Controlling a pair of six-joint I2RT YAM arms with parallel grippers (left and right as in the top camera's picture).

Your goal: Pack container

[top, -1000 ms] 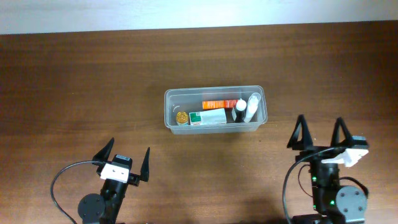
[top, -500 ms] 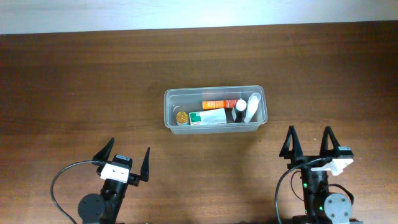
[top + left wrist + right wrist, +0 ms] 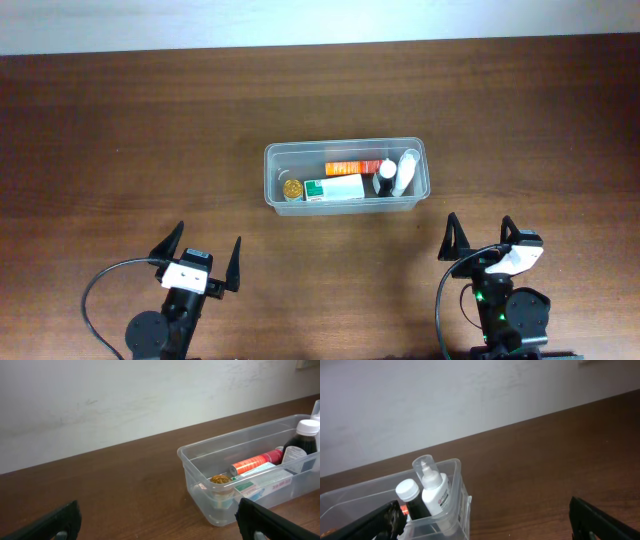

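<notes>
1. The table (image 3: 120, 120) is dark brown wood and fills nearly the whole overhead view.
2. The container (image 3: 345, 143) sits near the middle of the table, its long sides running left to right, ahead of both arms and between them.
3. The left gripper (image 3: 209, 238) is near the front edge, well apart from the container. Its fingers are spread wide and hold nothing.
4. The right gripper (image 3: 480, 222) is near the container's right front corner but not touching it. Its fingers are also parted and hold nothing.
5. A green and white box (image 3: 334, 188) lies in the container along the front wall.
6. An orange tube (image 3: 352, 166) lies just behind the box.
7. A white bottle (image 3: 407, 170) with a clear cap is at the container's right end.
8. A dark bottle (image 3: 385, 178) with a white cap is just beside the white one, on its left.
9. A small jar (image 3: 291, 188) with a gold lid is at the left end of the box.
</notes>
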